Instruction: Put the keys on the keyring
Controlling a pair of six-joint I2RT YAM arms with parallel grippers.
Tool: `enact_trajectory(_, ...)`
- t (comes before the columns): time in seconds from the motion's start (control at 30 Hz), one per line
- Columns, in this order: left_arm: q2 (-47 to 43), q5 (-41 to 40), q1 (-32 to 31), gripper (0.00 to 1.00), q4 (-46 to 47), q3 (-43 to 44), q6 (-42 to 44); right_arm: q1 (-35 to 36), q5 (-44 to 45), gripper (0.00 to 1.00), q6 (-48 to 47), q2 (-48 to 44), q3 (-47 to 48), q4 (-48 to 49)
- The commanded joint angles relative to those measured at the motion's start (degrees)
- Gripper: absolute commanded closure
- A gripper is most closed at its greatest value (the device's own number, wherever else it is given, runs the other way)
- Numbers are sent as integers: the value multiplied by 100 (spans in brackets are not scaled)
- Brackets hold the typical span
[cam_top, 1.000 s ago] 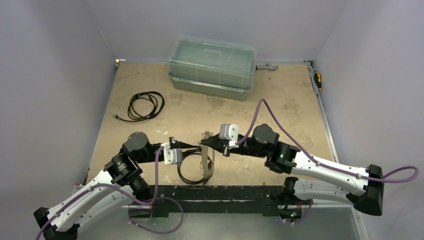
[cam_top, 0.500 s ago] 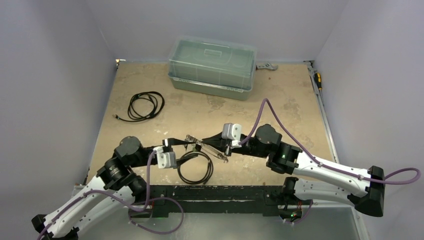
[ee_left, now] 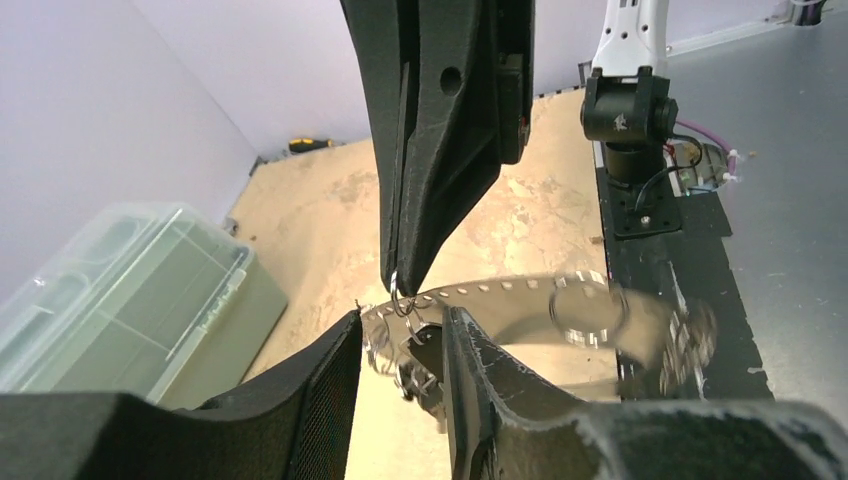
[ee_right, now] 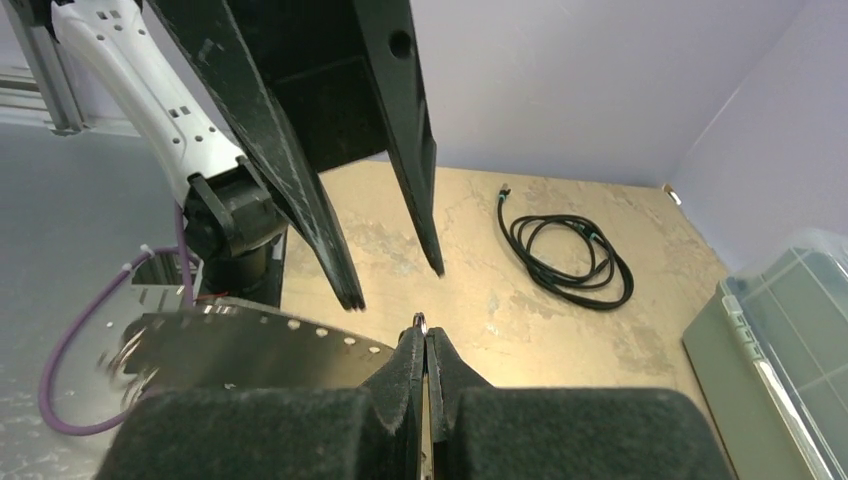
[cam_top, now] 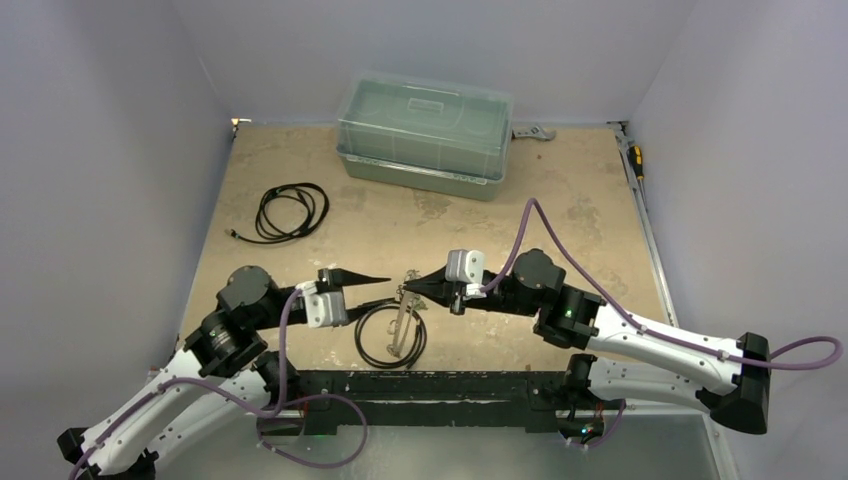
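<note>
Right pincer [cam_top: 410, 290] is clamped shut on the keyring [cam_top: 402, 322], hanging it above the surface [cam_top: 560, 200], presumably for threading. Left pincer [cam_top: 378, 286] stands partly open, empty, just left.

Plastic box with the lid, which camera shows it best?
The top view: the whole plastic box shows, lid on, nothing in front of it. The left wrist view catches only part of the box at its left edge; the right wrist view just a corner.
</note>
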Motion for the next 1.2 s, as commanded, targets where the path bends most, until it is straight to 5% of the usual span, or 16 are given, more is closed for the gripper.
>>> enact_trajectory(0.0,398,1,-9,67,342,89,-348,-7,-140,100,-32,-208,-28,436)
enact_trajectory(0.57,771,96,-3,78,902,-84,-632,-6,-277,100,-67,-276,-50,445)
enact_trajectory(0.93,924,144,-6,76,916,-150,-810,-2,-317,100,-51,-447,-142,573)
enact_trajectory(1.17,1085,357,-9,100,1228,-231,-859,-6,-380,100,-50,-439,-155,600)
